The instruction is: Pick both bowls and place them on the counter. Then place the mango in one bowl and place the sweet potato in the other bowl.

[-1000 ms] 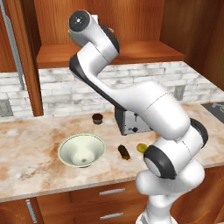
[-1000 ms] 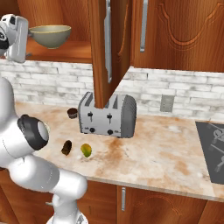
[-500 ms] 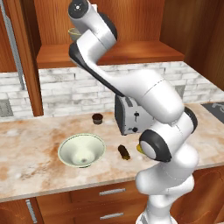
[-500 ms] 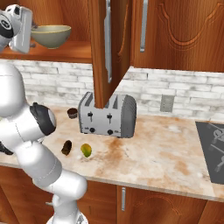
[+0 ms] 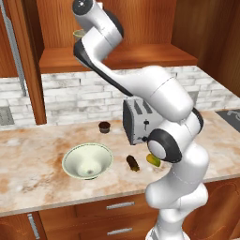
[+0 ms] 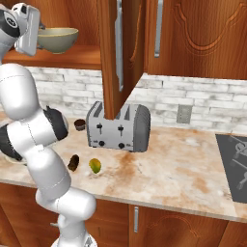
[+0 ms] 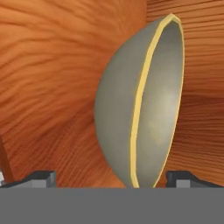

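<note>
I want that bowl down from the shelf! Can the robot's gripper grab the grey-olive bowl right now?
Probably yes. The gripper is open, a finger on each side of the grey-olive bowl on the wooden shelf, and nothing stands between them.

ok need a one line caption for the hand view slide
Open pincer lined up on the grey-olive bowl, its cream rim between the fingertips, wooden shelf behind.
</note>
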